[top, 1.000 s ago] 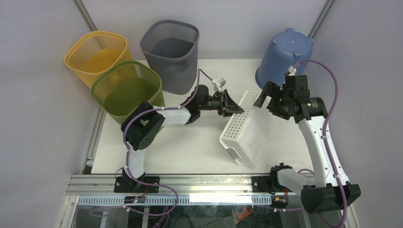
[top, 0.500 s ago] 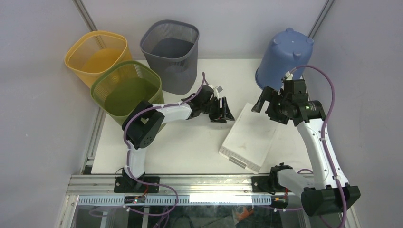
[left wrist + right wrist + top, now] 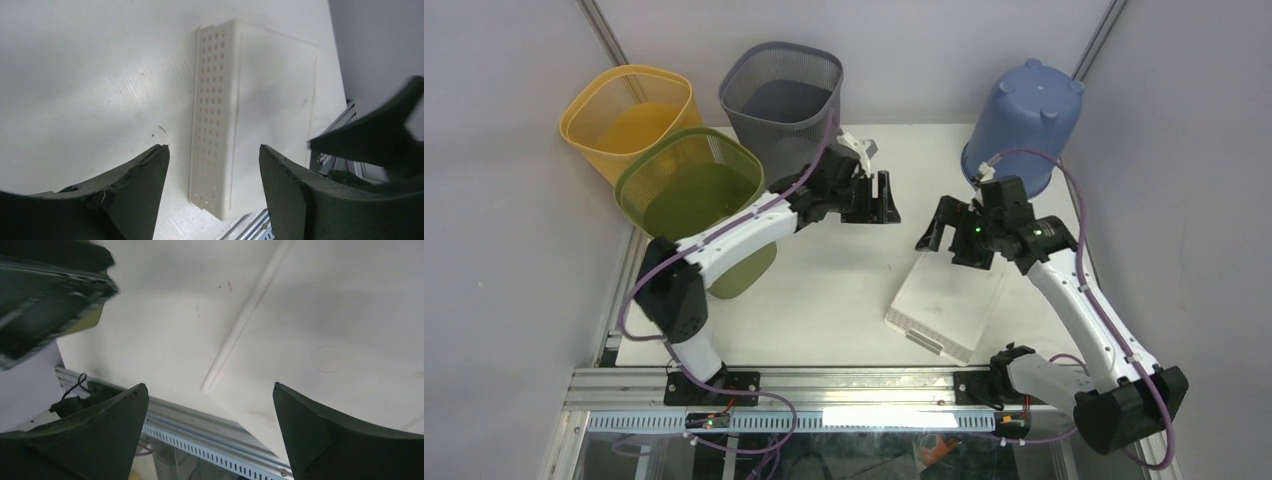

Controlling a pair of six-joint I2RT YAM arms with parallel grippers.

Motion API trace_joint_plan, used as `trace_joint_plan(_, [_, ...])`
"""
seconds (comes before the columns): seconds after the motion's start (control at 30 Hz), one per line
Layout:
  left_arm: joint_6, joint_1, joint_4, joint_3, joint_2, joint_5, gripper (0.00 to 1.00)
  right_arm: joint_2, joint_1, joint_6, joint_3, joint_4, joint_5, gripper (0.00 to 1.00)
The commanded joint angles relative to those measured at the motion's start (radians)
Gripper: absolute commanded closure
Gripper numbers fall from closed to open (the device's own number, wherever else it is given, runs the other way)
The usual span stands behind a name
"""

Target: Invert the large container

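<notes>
The large container [image 3: 946, 298], a white perforated rectangular basket, lies on the table with its flat solid base facing up. In the left wrist view the container [image 3: 255, 115] sits well beyond the fingers, showing its holed side wall and smooth base. My left gripper [image 3: 886, 200] hangs open and empty, up and to the left of it, near the grey bin. My right gripper [image 3: 936, 235] hovers open and empty just over the container's far left corner. The right wrist view looks past wide-spread fingers [image 3: 210, 386] at the base [image 3: 340, 340].
A yellow mesh bin [image 3: 629, 110], a green one [image 3: 689, 190] and a grey one [image 3: 782, 100] stand at the back left. A blue bucket [image 3: 1022, 120] stands upside down at the back right. The metal rail [image 3: 824, 380] runs along the near table edge.
The container went from standing on its side to lying flat, base up. My left gripper let go, opened and drew back a little to the left. My right gripper shifted left over the container.
</notes>
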Motion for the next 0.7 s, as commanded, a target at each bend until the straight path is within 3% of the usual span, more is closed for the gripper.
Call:
trace_joint_plan(0.0, [0.069, 0.003, -0.149, 0.042, -0.201, -0.185, 0.31, 0.046, 0.172, 0.136, -0.028, 0.177, -0.022, 0.0])
trace_joint_plan(0.2, [-0.006, 0.012, -0.257, 0.023, -0.314, -0.395, 0.29, 0.184, 0.396, 0.261, -0.054, 0.299, 0.064, 0.0])
trace_joint_plan(0.4, [-0.014, 0.036, -0.265, 0.015, -0.332, -0.47, 0.27, 0.306, 0.498, 0.367, -0.12, 0.371, 0.066, 0.0])
trace_joint_plan(0.5, [-0.008, 0.039, -0.266, 0.019, -0.327, -0.458, 0.27, 0.311, 0.499, 0.378, -0.134, 0.304, 0.126, 0.0])
trace_joint_plan(0.67, [-0.004, 0.04, -0.262, 0.019, -0.312, -0.435, 0.27, 0.237, 0.44, 0.384, -0.138, 0.085, 0.353, 0.0])
